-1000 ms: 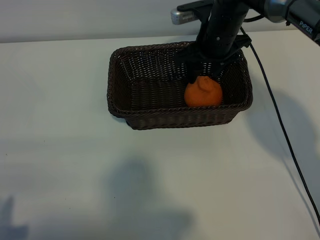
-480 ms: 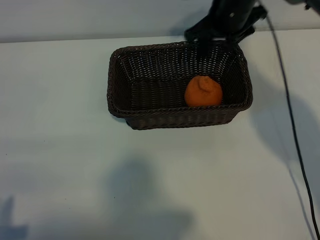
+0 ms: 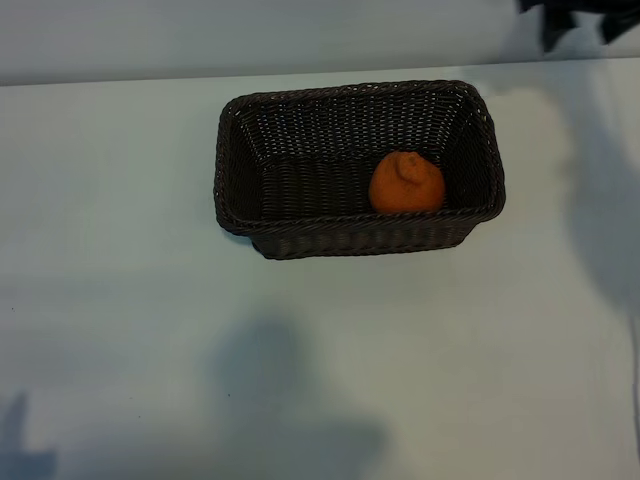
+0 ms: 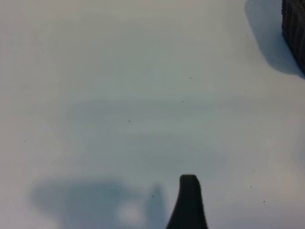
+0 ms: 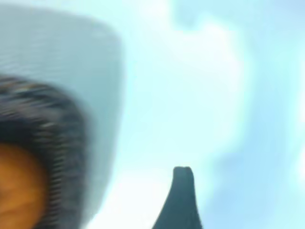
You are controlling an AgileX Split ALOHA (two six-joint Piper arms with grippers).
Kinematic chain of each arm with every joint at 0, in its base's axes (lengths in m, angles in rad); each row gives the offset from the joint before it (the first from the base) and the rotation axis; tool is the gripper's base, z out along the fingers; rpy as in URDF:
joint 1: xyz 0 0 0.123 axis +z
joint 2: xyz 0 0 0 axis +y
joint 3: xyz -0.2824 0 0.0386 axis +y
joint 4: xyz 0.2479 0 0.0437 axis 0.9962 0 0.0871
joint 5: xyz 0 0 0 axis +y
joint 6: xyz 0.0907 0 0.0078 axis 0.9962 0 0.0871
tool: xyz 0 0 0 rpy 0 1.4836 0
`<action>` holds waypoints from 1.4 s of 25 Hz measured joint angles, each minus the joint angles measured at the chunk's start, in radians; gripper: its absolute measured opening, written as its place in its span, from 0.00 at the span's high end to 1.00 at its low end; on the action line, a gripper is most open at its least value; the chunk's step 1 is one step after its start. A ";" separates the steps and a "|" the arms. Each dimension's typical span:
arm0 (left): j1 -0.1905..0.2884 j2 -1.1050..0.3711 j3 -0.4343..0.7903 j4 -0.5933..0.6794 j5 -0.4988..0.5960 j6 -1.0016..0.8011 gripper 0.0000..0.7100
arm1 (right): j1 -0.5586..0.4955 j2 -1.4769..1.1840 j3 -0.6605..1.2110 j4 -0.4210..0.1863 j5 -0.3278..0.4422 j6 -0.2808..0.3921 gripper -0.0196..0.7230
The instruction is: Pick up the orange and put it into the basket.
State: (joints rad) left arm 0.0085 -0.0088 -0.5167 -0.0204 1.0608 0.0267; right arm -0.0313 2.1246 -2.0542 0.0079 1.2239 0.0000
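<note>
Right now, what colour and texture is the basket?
Dark brown woven wicker basket, clearest in the exterior view.

- The right gripper [image 3: 580, 22] was cut off by the exterior view's top right corner; only dark finger ends showed, beyond the table's [image 3: 120, 300] far edge.
- In the right wrist view, motion blur smeared the basket [image 5: 57, 143] and the orange [image 5: 19, 186], and the frame edge clipped both.
- One dark fingertip [image 5: 180, 200] showed there; its partner was out of frame.
- In the left wrist view, just a corner of the basket [image 4: 294, 28] entered, and a single fingertip [image 4: 188, 202] of the left gripper.
- The basket's near wall hid the orange's [image 3: 407, 183] underside.
</note>
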 joint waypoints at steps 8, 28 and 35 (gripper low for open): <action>0.000 0.000 0.000 0.000 0.000 0.000 0.17 | -0.150 0.000 0.000 -0.003 0.003 0.000 0.17; 0.000 0.000 0.000 0.000 0.000 0.000 0.17 | -0.163 -0.292 0.000 0.042 0.016 0.000 0.26; 0.000 0.000 0.000 0.000 0.000 -0.003 0.17 | -0.163 -0.537 0.064 0.066 0.022 0.000 0.26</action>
State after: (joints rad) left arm 0.0085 -0.0088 -0.5167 -0.0204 1.0608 0.0236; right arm -0.1940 1.5874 -1.9902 0.0740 1.2454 0.0000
